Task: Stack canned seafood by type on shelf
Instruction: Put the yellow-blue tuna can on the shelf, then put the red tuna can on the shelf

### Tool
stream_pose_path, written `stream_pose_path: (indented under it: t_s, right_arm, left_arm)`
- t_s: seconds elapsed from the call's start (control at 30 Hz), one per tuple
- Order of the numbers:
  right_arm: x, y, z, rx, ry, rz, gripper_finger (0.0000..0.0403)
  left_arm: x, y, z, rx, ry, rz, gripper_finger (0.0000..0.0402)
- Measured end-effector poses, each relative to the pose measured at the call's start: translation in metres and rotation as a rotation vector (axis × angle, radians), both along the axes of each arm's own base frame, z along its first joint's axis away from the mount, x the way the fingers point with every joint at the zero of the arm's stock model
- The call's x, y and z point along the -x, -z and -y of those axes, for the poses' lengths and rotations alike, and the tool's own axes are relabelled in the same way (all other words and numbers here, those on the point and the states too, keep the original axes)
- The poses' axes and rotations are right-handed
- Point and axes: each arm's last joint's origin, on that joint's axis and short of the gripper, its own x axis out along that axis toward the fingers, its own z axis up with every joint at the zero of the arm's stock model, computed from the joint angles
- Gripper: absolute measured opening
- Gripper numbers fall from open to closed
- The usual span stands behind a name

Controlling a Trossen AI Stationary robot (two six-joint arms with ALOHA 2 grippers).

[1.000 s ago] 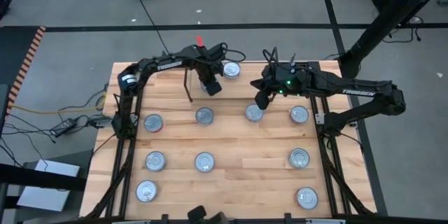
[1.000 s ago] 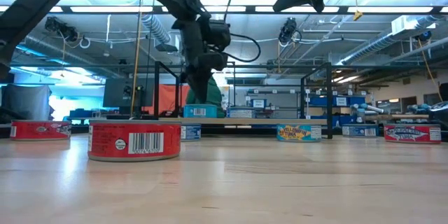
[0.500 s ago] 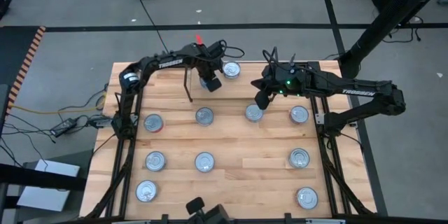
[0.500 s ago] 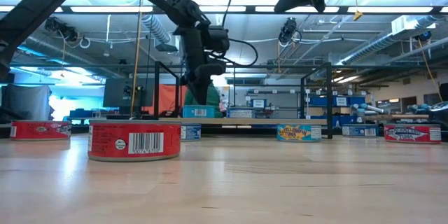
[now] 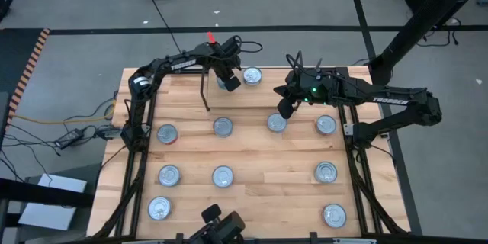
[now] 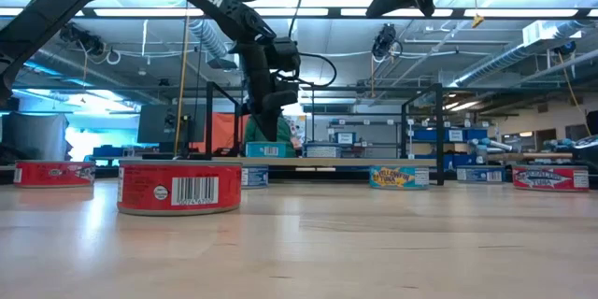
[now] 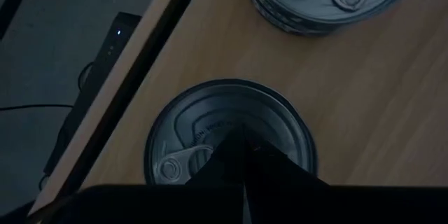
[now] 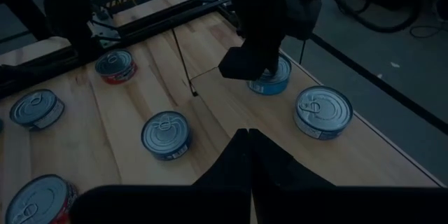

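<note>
Several tins of canned seafood lie lid-up on the wooden table (image 5: 252, 149). Two more sit on the shelf (image 6: 374, 162) along the far edge: a teal-sided tin (image 7: 231, 129) and a second one (image 5: 252, 76) beside it. My left gripper (image 5: 226, 83) is shut and points steeply down, its tips over the teal tin's lid. My right gripper (image 5: 285, 110) hangs shut and raised, over the table's middle right, above a tin (image 5: 276, 123). My left gripper's shut fingertips (image 7: 241, 147) stand over the middle of the teal tin's lid (image 7: 210, 122), coming from above. The fingers themselves hide the spot, so I cannot tell whether they touch the lid. The tin rests flat on the shelf board.
A thin black wire upright (image 5: 204, 91) stands left of the left gripper. Black frame rails run along the table's left (image 5: 141, 145) and right (image 5: 352, 152) sides. A dark device (image 5: 221, 229) sits at the near edge. Bare wood lies between the rows of tins.
My left gripper, still shut, has moved toward the table's far edge and now sits over the teal tin on the shelf, pointing down more steeply. The dark device at the near edge has shifted a little.
</note>
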Motion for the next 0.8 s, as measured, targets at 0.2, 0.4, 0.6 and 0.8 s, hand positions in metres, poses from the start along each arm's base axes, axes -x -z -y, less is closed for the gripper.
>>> stream_pose_path:
  t_s: [0.2,0.4,0.6,0.8]
  right_arm:
    - [0.0,0.0,0.0,0.003,-0.001,0.006,0.0003]
    - [0.0,0.0,0.0,0.003,-0.002,0.005,0.0003]
    - [0.0,0.0,0.0,0.005,-0.003,0.004,0.0003]
    - [0.0,-0.001,0.0,0.014,-0.01,-0.001,0.0003]
  left_arm:
    - [0.002,-0.006,0.003,0.042,0.01,-0.023,0.0]
    - [0.002,-0.017,0.004,0.056,0.02,-0.024,0.0]
    - [0.009,-0.006,0.001,0.07,-0.004,-0.054,0.0]
    - [0.014,0.006,-0.003,0.051,-0.029,-0.06,0.0]
